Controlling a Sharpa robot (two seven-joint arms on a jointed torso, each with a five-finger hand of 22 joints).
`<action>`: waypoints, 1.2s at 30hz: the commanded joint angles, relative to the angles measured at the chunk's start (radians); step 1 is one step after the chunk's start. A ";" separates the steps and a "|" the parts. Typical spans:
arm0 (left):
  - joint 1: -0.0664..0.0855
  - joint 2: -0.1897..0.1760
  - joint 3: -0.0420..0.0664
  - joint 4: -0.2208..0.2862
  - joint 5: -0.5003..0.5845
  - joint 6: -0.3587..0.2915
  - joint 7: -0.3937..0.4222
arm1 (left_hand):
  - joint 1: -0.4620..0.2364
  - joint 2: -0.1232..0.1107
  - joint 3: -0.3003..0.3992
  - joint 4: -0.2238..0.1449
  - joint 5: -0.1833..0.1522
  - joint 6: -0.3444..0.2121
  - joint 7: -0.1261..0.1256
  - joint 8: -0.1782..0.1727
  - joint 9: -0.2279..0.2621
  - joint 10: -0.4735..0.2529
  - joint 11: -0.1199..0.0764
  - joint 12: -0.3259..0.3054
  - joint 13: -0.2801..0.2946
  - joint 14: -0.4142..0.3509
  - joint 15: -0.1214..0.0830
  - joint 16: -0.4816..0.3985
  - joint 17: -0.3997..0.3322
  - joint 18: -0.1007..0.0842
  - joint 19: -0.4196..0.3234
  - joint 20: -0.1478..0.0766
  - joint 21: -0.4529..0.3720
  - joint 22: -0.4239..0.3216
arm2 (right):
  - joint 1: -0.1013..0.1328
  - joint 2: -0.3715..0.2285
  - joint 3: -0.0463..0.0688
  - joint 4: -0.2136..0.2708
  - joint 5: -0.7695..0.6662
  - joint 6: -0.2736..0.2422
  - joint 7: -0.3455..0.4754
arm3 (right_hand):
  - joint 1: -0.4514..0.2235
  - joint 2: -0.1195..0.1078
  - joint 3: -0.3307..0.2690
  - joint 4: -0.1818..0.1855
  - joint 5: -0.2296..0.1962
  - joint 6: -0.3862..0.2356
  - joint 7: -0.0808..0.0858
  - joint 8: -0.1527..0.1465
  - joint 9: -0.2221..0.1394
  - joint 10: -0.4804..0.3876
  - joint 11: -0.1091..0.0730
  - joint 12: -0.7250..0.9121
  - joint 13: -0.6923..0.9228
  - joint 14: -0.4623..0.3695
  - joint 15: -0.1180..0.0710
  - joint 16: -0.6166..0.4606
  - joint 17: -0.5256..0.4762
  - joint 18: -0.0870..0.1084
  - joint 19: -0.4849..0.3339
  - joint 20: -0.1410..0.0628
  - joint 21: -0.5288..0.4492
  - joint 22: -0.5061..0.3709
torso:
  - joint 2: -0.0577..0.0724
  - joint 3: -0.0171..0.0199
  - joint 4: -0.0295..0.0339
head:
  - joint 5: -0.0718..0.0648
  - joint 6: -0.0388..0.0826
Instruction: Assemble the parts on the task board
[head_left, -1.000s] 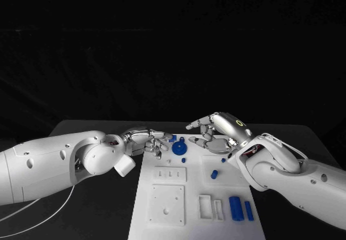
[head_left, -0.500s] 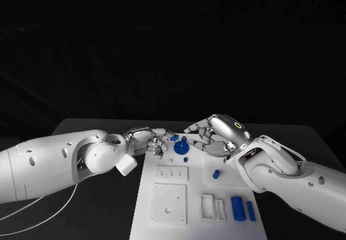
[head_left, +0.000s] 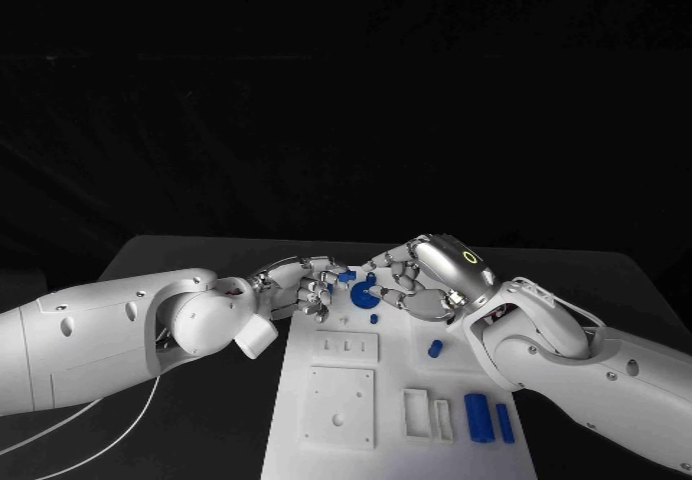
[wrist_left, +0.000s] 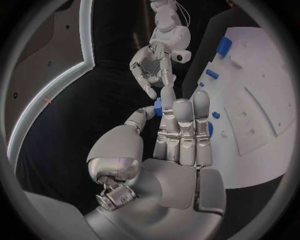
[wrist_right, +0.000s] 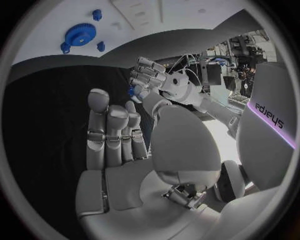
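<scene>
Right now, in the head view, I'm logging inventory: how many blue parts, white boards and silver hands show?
Blue gear: 1
Small blue pieces: 5, one seemingly pinched by the left hand
Long blue pieces: 2
White task board: 1
Silver hands: 2, counting the right hand
Total: 11

A black table (head_left: 188, 255) stands under everything. A thin white cable (head_left: 87, 425) lies looped across its near left corner.
</scene>
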 joint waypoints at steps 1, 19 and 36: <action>-0.002 0.003 0.001 0.001 0.032 -0.011 0.020 | -0.012 0.005 0.069 -0.065 0.002 0.110 -0.104 -0.002 0.006 0.031 -0.023 0.007 0.001 -0.003 -0.012 0.001 0.003 0.001 -0.003 -0.006 0.004 0.003 | -0.001 0.005 -0.002 -0.002 -0.027 -0.040 0.001 | -0.008 -0.004 0.001 -0.006 -0.007 0.009 0.000 0.001 0.000 0.006 -0.003 0.006 0.002 0.003 -0.007 0.006 0.003 -0.020 0.042 -0.005 0.005 0.004 | 0.000 -0.0008 0.0003 | 0.002 0.000; -0.003 0.005 0.001 0.001 0.031 0.006 0.015 | -0.020 0.008 0.084 -0.070 0.005 0.115 -0.105 -0.003 0.008 0.032 -0.023 0.012 0.003 -0.002 -0.013 0.004 0.009 0.001 -0.005 -0.006 0.008 0.008 | -0.001 0.044 -0.016 -0.021 -0.063 -0.081 -0.047 | -0.008 0.003 -0.007 0.001 -0.042 0.051 -0.012 0.002 0.004 0.021 -0.010 0.024 0.024 0.006 -0.012 0.030 0.023 -0.024 0.045 -0.009 0.041 0.019 | 0.000 -0.0003 0.0007 | 0.008 -0.001; -0.004 0.003 0.001 0.001 0.017 0.020 0.014 | -0.021 0.003 0.098 -0.071 0.004 0.117 -0.105 -0.003 0.007 0.032 -0.024 0.015 0.004 -0.001 -0.013 0.004 0.013 0.002 -0.006 -0.007 0.010 0.011 | -0.001 0.092 -0.033 -0.061 -0.102 -0.095 -0.095 | -0.004 0.005 -0.016 -0.001 -0.040 0.056 -0.013 0.002 0.004 0.023 -0.011 0.024 0.029 0.007 -0.012 0.034 0.027 -0.023 0.045 -0.010 0.045 0.021 | 0.000 0.0000 0.0008 | 0.008 0.002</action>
